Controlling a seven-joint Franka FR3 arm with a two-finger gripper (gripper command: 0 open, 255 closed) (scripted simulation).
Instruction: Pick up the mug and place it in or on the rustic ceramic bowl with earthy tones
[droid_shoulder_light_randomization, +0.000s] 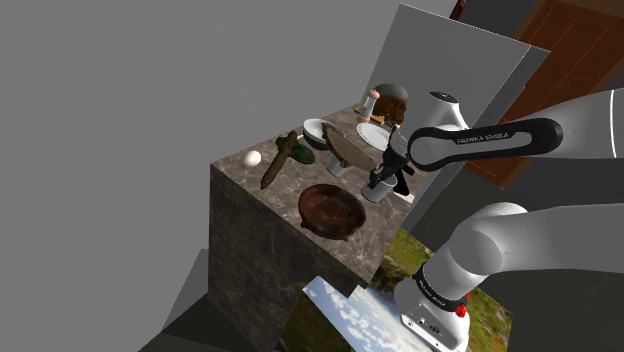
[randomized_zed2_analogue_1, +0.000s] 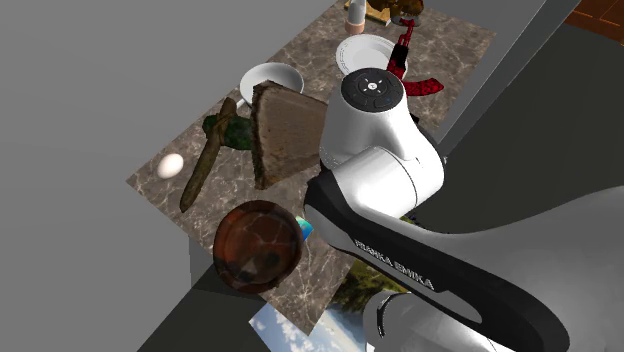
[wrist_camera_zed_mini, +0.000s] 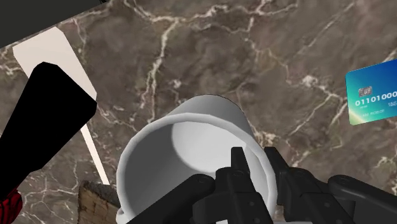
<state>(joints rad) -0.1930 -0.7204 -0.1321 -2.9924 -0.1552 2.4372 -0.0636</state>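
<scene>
Broadly, a dark marble-veined counter block is seen to carry everything, and the white arm is stretched over its right edge from the stand at the shoulder view's lower right. A rough brown slab is propped at the far middle of the top, with a white bowl and a white plate set behind it. The round brown bowl with dark, earthy mottling is placed at the near edge of the counter. Just to its right in the shoulder view, the white mug is found under the black gripper. In the wrist view the mug's mouth is turned towards the camera, and its wall is pinched by the jaws, one finger inside the rim and the other outside it. Whether the mug's base is touching the marble cannot be told. A long brown stick is laid on the left part of the top, and a black-and-red object is seen beside the mug. A blue card printed with white digits lies flat on the marble, apart from the mug. A small white egg-shaped thing is seen at the far left corner.
</scene>
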